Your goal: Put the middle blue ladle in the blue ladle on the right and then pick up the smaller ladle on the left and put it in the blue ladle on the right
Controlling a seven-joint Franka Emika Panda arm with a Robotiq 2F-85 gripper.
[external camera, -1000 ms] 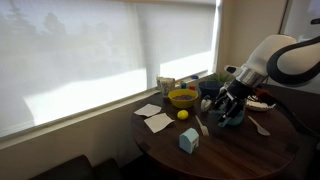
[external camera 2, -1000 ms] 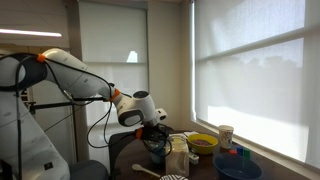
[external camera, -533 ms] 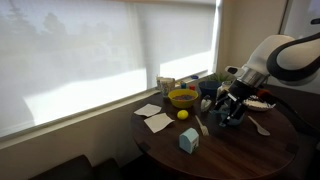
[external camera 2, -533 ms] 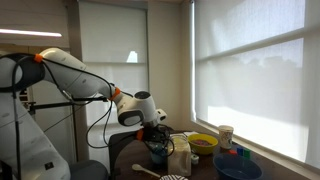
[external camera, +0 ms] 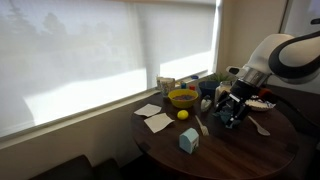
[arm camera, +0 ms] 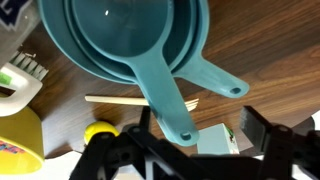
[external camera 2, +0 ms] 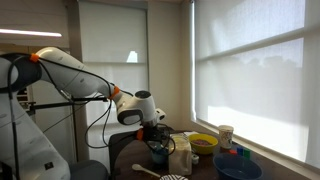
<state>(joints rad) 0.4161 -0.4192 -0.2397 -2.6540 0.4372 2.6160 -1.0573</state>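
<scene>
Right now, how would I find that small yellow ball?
Start at the round wooden table by the window and find the yellow bowl. Right next to it, beside the white papers, lies the yellow ball, far smaller than the bowl.

Your arm [external camera 2: 80,85] comes in from 9 o'clock, with the gripper [external camera 2: 156,143] low over the dark table [external camera 2: 122,160]. Blue ladles [external camera 2: 158,155] sit right under it, too small to make out detail. At its 3 o'clock are 1 white carton [external camera 2: 180,157], then a yellow bowl [external camera 2: 203,143] and a cup [external camera 2: 226,135]. A blue bowl [external camera 2: 238,169] is at 4 o'clock and a wooden spoon [external camera 2: 148,171] at 6. A drawn blind [external camera 2: 255,80] fills the 3 o'clock side.
</scene>
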